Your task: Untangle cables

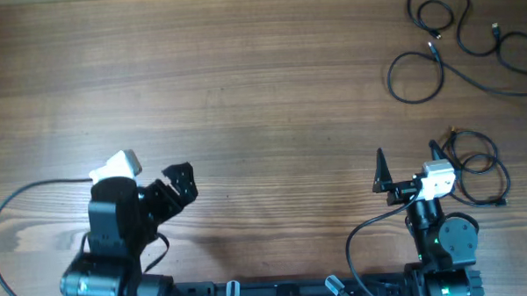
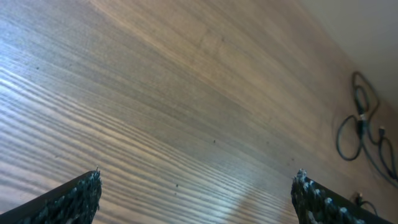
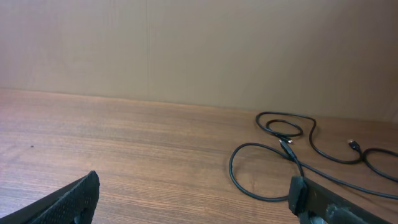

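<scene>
Several thin black cables lie in loose loops at the table's far right corner, around a plug [image 1: 434, 47]. They also show in the left wrist view [image 2: 360, 124] and the right wrist view [image 3: 287, 147]. Another small coiled cable [image 1: 476, 155] lies just right of my right gripper [image 1: 407, 160]. That gripper is open and empty, and one cable loop lies just beyond its right finger in the right wrist view [image 3: 193, 196]. My left gripper [image 1: 181, 182] is open and empty over bare wood at the near left, far from the cables, as the left wrist view [image 2: 198, 186] shows.
The wooden table [image 1: 244, 96] runs wide between the arms. A thick black arm wire [image 1: 2, 219] curves along the near left edge. A beige wall [image 3: 186, 43] stands behind the table's far edge.
</scene>
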{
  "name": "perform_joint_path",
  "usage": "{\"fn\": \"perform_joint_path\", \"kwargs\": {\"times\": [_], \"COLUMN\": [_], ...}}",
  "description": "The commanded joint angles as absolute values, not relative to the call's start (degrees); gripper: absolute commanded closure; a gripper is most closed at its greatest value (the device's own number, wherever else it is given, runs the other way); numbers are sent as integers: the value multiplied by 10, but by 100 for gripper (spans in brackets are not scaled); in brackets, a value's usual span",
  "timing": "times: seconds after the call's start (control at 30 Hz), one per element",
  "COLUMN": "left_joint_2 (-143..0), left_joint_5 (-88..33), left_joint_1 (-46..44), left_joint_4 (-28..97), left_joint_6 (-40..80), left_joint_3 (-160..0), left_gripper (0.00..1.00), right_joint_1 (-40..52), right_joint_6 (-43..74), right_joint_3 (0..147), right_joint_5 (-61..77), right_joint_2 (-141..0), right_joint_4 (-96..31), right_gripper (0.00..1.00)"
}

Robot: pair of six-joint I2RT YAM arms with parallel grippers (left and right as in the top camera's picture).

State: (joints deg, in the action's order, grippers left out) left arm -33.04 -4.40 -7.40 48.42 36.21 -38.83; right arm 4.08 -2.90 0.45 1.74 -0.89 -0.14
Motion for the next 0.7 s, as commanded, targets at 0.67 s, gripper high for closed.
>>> {"fn": "perform_joint_path", "kwargs": {"times": [0.67], "left_joint_2": [-175], "left_joint_5": [-51], "left_joint_1": [-76], "left_joint_4": [437], "left_joint_6": [349], "left_joint_3": [-317], "left_gripper": [0], "right_joint_1": [38], "right_joint_6": [-29], "right_joint_3": [3], "right_joint_5": [26], "right_joint_2": [-2], "right_joint_4": [0], "right_gripper": [0]}}
